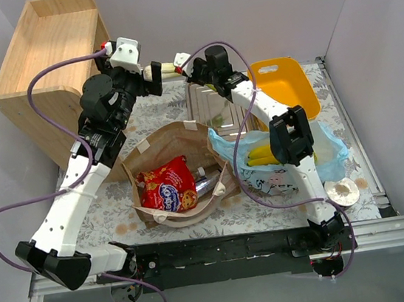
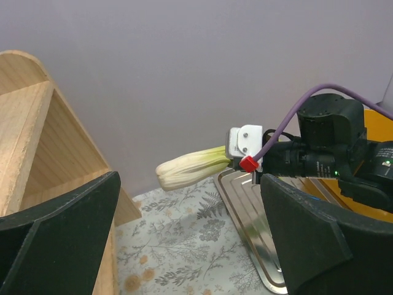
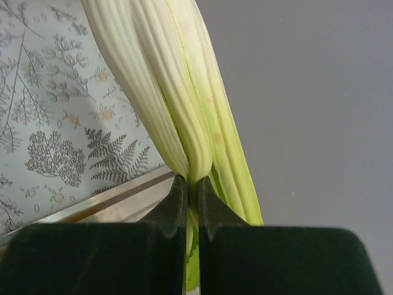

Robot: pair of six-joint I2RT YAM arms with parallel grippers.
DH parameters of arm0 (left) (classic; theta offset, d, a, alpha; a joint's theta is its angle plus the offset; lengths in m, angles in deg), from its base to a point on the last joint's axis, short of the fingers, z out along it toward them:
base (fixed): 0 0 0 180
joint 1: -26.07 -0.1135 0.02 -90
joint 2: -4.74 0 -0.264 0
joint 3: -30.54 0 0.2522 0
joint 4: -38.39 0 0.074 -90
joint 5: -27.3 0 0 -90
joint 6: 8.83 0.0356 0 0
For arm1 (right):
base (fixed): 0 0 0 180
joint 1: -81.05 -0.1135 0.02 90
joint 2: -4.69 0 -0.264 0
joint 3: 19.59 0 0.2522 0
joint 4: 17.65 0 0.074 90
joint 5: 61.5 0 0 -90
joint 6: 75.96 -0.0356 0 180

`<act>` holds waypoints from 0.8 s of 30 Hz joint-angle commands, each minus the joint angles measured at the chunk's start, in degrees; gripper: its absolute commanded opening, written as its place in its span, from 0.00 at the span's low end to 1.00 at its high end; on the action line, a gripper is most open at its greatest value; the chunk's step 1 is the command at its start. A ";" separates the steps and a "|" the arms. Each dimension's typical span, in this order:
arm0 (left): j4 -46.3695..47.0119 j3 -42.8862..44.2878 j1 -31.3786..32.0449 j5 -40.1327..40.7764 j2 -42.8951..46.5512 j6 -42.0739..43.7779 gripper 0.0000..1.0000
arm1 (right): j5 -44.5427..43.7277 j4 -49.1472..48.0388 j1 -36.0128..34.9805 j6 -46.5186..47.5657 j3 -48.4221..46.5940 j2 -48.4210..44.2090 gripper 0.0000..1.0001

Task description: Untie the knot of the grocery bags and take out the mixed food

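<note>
My right gripper [image 3: 192, 192] is shut on a pale-green leek [image 3: 178, 92] and holds it in the air over the back of the table; it also shows in the top view [image 1: 189, 65]. The leek [image 1: 165, 69] points left toward my left gripper [image 1: 150, 82]. My left gripper [image 2: 190, 246] is open and empty, and the leek's [image 2: 190, 167] whitish end hangs just ahead of it. The brown paper bag [image 1: 174, 134] stands open with a red crisp packet [image 1: 168, 187] and a clear bottle [image 1: 205, 185] inside. The light-blue plastic bag [image 1: 266, 181] lies open with yellow bananas [image 1: 260, 154] inside. No knot shows.
A steel tray [image 1: 215, 108] lies below the leek, also seen in the left wrist view [image 2: 245, 209]. A yellow tub [image 1: 286, 84] sits at the back right. A wooden shelf [image 1: 47, 52] stands at the back left. A white roll [image 1: 341, 192] lies at the front right.
</note>
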 commanded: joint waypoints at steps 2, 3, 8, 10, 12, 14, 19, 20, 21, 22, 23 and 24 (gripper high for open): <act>-0.67 -0.34 -2.34 -0.31 -1.05 -2.21 0.98 | -2.55 -4.02 1.07 2.89 -1.18 -0.09 0.01; -0.76 -0.34 -2.69 -0.65 -1.32 -2.56 0.98 | -2.56 -3.23 1.07 1.93 -1.18 0.08 0.01; -0.85 -0.78 -4.19 -1.71 -2.72 -4.84 0.98 | -7.47 0.01 0.71 -12.02 -3.72 -0.18 0.01; -1.03 -1.13 -4.45 -2.50 -3.08 -5.37 0.98 | -10.62 3.18 0.45 -22.01 -5.13 -1.31 0.01; -1.03 -2.09 -4.63 -2.77 -2.99 -5.99 0.98 | -11.69 7.40 0.36 -29.68 -4.61 -3.85 0.01; -1.03 -2.80 -4.80 -3.12 -3.25 -6.43 0.98 | -9.60 10.04 0.45 -38.62 -3.20 -5.71 0.01; -2.95 -2.72 -4.80 -4.08 -4.30 -8.01 0.98 | -2.40 17.16 0.36 -55.79 -4.25 -7.21 0.01; -3.57 -2.54 -4.80 -4.87 -4.48 -8.45 0.98 | -1.77 17.26 0.36 -58.26 -3.12 -7.47 0.01; -4.97 -2.19 -4.80 -5.49 -4.74 -8.62 0.98 | -1.07 15.61 0.28 -62.46 -1.55 -8.86 0.01; -5.42 -1.84 -4.80 -5.93 -4.83 -8.71 0.98 | -0.10 14.54 0.27 -64.33 0.56 -9.66 0.01; -6.20 -1.75 -4.80 -6.11 -5.10 -8.71 0.98 | 0.08 14.01 0.27 -66.61 2.67 -10.37 0.01; -6.56 -1.75 -4.80 -6.19 -5.10 -8.80 0.98 | 0.17 14.18 0.27 -69.94 3.04 -10.81 0.01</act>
